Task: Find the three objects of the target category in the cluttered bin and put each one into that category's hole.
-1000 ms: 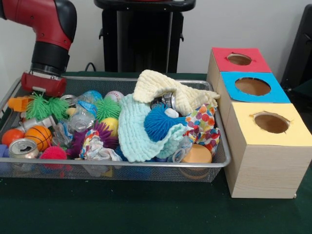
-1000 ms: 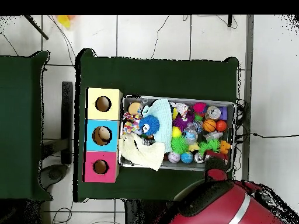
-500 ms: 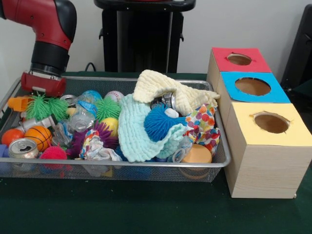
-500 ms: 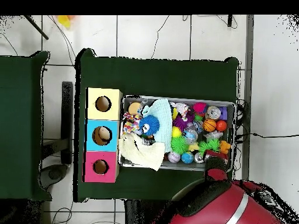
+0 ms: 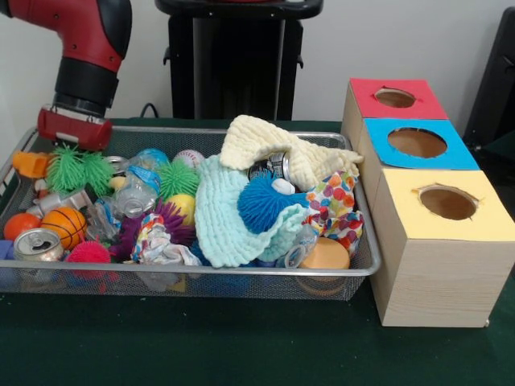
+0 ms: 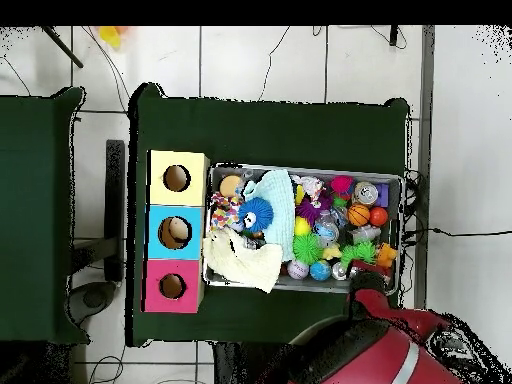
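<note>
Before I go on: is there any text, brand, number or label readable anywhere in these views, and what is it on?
None can be read.
Silver can at the bin's front corner: no print legible on the part that shows.
Second can under the yellow cloth: markings too small and blurred to read.
Patterned fabric: coloured dots only, no letters.
Red, blue and yellow box tops: plain colour, no labels.

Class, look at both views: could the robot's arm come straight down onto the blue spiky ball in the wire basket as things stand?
Probably yes. The blue spiky ball lies on top of the light blue knitted cloth, nothing covering it. The arm hangs over the wire basket's other end, so it must travel across first.
</note>
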Tool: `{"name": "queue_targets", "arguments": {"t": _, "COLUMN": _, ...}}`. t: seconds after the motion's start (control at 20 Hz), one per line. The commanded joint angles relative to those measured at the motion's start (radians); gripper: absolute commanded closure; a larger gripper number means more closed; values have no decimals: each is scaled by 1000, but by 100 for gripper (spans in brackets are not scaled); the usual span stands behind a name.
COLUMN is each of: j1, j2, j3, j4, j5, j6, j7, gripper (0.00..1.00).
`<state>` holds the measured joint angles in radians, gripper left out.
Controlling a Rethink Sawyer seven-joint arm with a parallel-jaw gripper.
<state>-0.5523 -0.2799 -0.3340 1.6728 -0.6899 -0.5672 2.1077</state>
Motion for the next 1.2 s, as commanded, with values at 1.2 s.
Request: {"name": "queue_targets", "arguments": {"t": 1.2, "j1": 228, "j2": -476, "j3": 198, "j4": 386, "j5": 271, "j6": 591, "j7": 155, "gripper": 100}}
